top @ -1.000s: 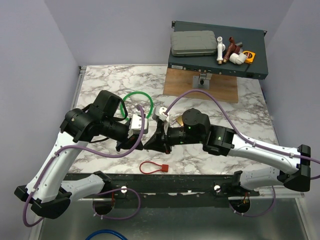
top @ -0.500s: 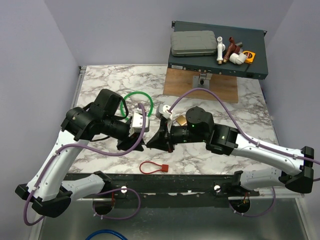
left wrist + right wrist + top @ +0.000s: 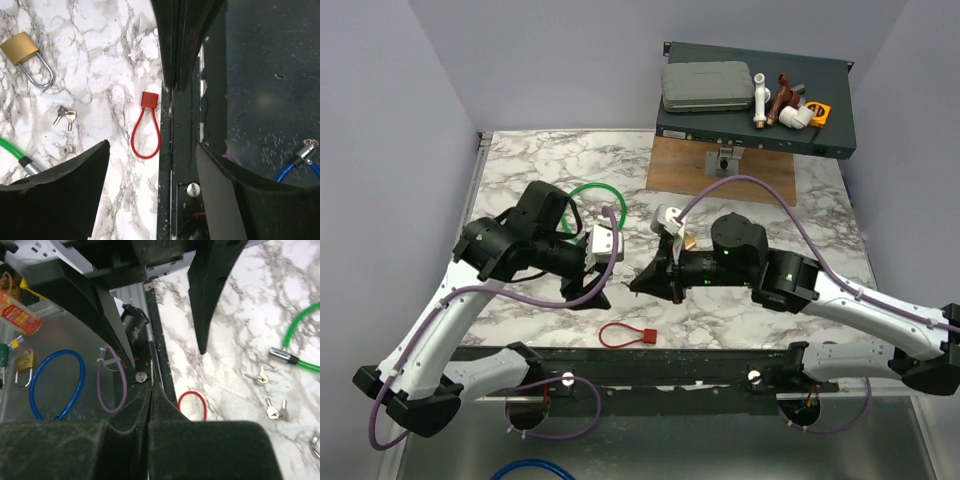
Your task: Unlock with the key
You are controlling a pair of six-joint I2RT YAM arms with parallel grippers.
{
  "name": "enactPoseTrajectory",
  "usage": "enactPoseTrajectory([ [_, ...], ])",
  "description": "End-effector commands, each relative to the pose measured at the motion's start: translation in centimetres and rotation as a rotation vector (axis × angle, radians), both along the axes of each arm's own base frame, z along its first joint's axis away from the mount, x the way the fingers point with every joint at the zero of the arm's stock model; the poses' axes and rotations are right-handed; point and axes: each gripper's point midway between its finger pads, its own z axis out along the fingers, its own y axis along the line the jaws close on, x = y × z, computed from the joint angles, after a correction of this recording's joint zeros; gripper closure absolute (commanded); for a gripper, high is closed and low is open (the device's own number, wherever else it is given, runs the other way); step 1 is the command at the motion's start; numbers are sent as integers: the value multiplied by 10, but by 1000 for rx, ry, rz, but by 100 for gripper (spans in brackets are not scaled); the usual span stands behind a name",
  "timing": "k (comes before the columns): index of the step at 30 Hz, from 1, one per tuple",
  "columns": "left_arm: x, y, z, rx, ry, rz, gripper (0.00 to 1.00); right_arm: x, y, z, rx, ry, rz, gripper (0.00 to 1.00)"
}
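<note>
My right gripper (image 3: 638,284) hovers over the table's front edge, shut on a thin metal key (image 3: 171,102) whose blade tip shows between its fingertips (image 3: 152,371). To its left my left gripper (image 3: 592,292) stands open with nothing between its fingers (image 3: 75,190). The brass padlock (image 3: 22,47) with a silver shackle lies closed on the marble, away from both grippers. A red tag on a red cord loop (image 3: 146,131) lies untouched near the front edge (image 3: 625,335).
Loose small keys (image 3: 65,116) and the metal end of a green cable loop (image 3: 590,195) lie on the marble. A dark rack box (image 3: 755,100) with fittings stands at the back. Below the black front rail (image 3: 182,165), a bin holds a blue cable loop (image 3: 55,385).
My left gripper has opened. The right gripper stays shut and has shifted slightly right. The red loop has not moved.
</note>
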Motion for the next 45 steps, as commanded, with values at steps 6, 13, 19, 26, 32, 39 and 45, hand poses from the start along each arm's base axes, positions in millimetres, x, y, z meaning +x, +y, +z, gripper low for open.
enactPoseTrajectory([
  [6,9,-13,-104,123,-81,46,32,43,-82,2,9,-58,-408,99],
  [13,-5,-36,-153,176,-125,79,29,59,-125,29,92,-107,-596,99],
  [19,-26,-59,-187,281,-133,21,23,72,-134,46,98,-170,-670,99],
  [26,-27,-71,-215,382,-277,44,2,74,-149,59,114,-212,-712,99],
  [32,-17,-69,-246,434,-330,75,1,73,-156,61,90,-243,-705,99],
  [39,-18,-74,-258,465,-387,37,1,68,-165,61,85,-260,-696,99],
  [45,-13,-75,-267,509,-434,21,1,60,-172,62,103,-245,-678,99],
])
